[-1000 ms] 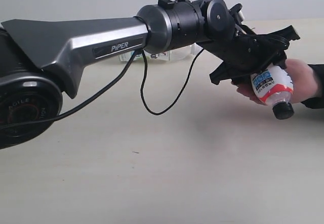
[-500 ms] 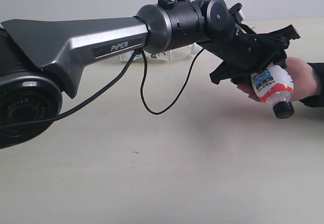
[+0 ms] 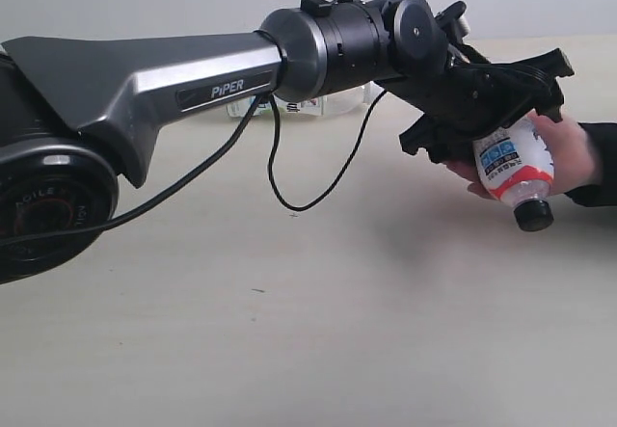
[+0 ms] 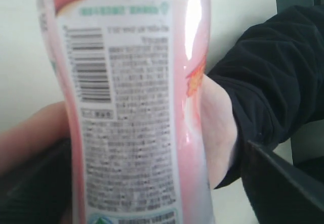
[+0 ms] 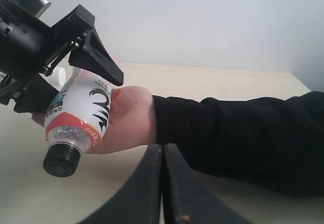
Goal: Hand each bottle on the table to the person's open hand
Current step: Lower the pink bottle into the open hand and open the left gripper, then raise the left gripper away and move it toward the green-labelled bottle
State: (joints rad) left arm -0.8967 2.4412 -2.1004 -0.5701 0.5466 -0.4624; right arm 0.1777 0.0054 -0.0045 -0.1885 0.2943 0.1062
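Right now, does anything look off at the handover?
Only the tilt: the black-capped bottle lies against the person's open hand slanted cap-down toward the table, not upright. Its cap is on, and nothing looks spilled or damaged.

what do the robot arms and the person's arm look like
Left arm: silver-grey and black shell with white PiPER lettering, a thin black cable looping beneath, and a black angular left gripper. Right gripper: two slim dark fingers. The person wears a black sleeve.
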